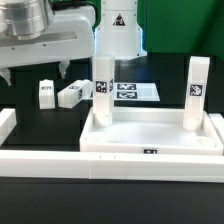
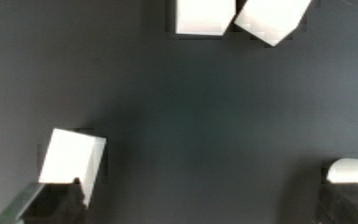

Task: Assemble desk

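Third-leg pickup in hand. Two upright legs (image 1: 103,85) seated in desk top (image 1: 130,143); two loose legs (image 1: 72,94) beside desk top, exterior view's left. Claw (image 1: 35,72) wide open, empty, near them. Next, likely: centre over one leg, descend, grip.

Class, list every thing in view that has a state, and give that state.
Gripper: open, empty.
Desk top: flat on the table, two legs standing in it.
Standing legs: upright at the top's corners.
Loose legs: lying on the table, unattached.
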Motion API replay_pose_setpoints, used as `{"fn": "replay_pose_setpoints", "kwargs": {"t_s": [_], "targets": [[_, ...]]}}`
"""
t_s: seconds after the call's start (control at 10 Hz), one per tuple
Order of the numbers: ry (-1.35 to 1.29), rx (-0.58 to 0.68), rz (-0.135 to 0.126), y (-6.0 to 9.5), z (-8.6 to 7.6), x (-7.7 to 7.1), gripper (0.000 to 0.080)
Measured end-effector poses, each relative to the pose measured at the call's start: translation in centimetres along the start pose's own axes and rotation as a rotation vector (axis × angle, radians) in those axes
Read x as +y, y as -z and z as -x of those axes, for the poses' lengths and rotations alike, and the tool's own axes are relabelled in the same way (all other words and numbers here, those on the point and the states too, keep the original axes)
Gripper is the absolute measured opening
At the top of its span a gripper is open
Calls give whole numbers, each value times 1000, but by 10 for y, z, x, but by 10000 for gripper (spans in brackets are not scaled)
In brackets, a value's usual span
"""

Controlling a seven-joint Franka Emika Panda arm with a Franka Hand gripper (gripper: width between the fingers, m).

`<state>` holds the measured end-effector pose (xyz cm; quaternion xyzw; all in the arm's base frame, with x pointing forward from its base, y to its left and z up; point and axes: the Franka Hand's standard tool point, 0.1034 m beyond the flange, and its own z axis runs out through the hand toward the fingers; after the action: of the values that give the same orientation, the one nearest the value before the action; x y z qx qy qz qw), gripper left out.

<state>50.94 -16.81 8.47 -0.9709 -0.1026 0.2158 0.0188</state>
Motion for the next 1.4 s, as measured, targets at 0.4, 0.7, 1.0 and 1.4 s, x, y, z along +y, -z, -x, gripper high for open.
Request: {"fn": "replay_pose_setpoints", "kwargs": {"t_s": [0.4,0.7,1.0,1.4], "targets": [[-384,-43,-94,-10,23,10,649],[-407,-57,-117,-16,35,19,649],[-422,-63,-139,-25,32,17,649],[-440,-98,-146,-61,33,12,649]]}}
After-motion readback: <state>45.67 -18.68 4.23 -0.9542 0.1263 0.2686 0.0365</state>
